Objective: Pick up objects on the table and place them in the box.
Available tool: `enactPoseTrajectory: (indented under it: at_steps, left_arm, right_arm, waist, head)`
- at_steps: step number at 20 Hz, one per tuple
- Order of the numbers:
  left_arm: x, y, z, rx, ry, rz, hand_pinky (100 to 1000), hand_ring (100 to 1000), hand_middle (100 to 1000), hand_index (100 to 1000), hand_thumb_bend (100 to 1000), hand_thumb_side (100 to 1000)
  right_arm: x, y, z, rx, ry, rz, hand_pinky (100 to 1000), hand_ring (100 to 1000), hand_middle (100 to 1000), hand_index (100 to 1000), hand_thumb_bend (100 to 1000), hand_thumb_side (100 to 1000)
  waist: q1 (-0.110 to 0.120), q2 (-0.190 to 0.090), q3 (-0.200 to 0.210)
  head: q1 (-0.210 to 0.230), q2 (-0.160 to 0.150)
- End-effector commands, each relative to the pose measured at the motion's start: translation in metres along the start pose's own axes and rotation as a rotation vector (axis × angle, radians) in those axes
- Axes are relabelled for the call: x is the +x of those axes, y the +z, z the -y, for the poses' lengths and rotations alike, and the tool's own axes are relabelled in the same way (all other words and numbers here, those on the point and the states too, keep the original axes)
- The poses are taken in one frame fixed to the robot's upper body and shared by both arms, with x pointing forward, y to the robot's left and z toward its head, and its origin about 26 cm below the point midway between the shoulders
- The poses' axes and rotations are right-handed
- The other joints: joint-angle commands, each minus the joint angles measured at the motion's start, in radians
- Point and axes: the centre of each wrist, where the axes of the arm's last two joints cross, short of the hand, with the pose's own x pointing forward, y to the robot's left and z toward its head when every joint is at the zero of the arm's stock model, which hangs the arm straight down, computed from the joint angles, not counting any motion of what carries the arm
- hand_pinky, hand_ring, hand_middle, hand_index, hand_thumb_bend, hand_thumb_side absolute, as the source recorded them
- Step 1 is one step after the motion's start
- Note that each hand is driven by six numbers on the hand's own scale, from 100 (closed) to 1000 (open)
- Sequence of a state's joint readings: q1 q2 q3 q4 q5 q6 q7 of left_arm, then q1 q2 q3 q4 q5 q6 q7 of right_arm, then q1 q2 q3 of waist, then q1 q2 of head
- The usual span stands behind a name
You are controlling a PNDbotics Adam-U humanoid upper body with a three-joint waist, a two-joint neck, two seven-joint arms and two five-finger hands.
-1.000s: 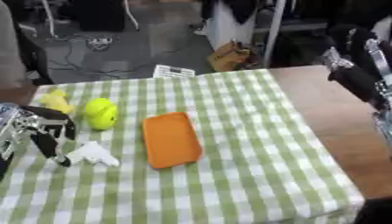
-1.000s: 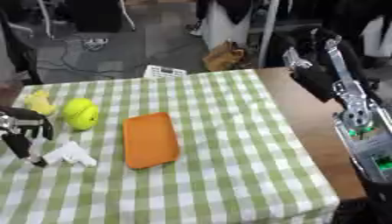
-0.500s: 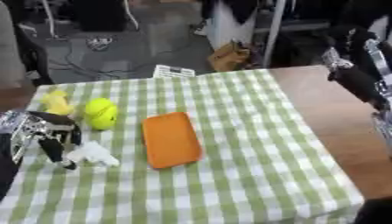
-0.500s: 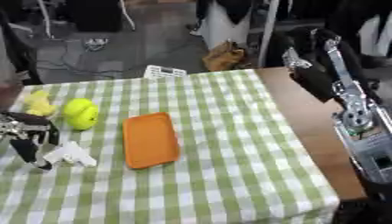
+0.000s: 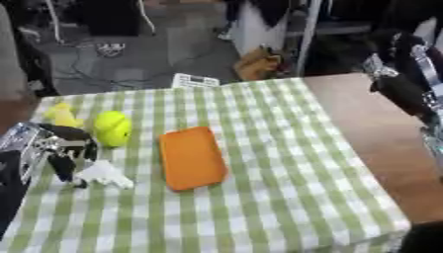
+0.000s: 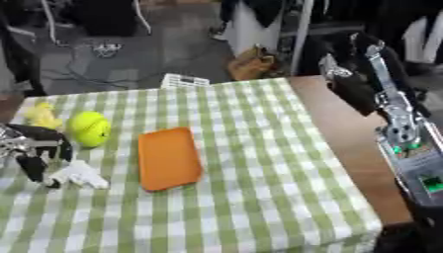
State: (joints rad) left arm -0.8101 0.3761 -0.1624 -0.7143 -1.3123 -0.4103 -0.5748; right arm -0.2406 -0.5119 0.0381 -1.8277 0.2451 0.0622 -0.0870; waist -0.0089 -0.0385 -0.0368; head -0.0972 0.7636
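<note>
Objects for boxing, laid on a table [image 5: 286, 163] under a green-and-white checked cloth, its bare brown top showing along the right side: an orange rectangular tray [image 5: 191, 157], flat, near the cloth's middle, long side running away from the camera; a yellow-green ball [image 5: 112, 128], left of the tray and apart from it; a small yellow item [image 5: 62, 114], shape not made out, just left of the ball toward the far edge; a small white object [image 5: 106, 174], irregular, nearer the camera than the ball, at the left. Left hand [image 5: 57, 150], black with silver parts, at the left edge over the cloth, fingers curled downward, their tips right beside the white object; whether they touch or pinch it cannot be told. Right hand [image 6: 348, 81], black, raised at the upper right above the table's bare side, well apart from every object; its finger state cannot be told
</note>
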Motion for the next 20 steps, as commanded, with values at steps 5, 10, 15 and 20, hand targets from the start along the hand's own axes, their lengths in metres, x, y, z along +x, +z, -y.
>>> enactPoseTrajectory:
  at_steps: [5,10,15,20]
  left_arm:
    - [-0.004,0.001,-0.006,0.087,-0.024,-0.042,622,679,687,785,626,251]
    - [-0.001,-0.003,-0.002,0.114,-0.001,-0.036,616,668,683,788,601,260]
    - [0.003,-0.005,-0.005,0.140,0.016,-0.037,615,664,679,783,582,258]
    - [0.005,-0.008,-0.006,0.138,0.027,-0.043,619,669,684,785,581,261]
  right_arm:
    - [0.004,-0.004,0.006,-0.006,0.005,0.020,350,555,579,820,258,648]
    - [0.004,-0.004,0.006,-0.006,0.004,0.020,351,555,579,820,258,649]
    - [0.004,-0.004,0.005,-0.005,0.002,0.021,351,556,580,820,255,649]
    - [0.004,-0.003,0.005,-0.003,-0.001,0.021,351,556,579,821,257,649]
  waist:
    - [-0.008,-0.014,0.000]
    - [-0.008,-0.014,-0.002]
    - [-0.008,-0.014,-0.005]
    - [-0.008,-0.013,-0.008]
  head:
    - [0.000,-0.008]
    - [0.000,-0.007]
    - [0.001,-0.008]
    - [0.002,-0.009]
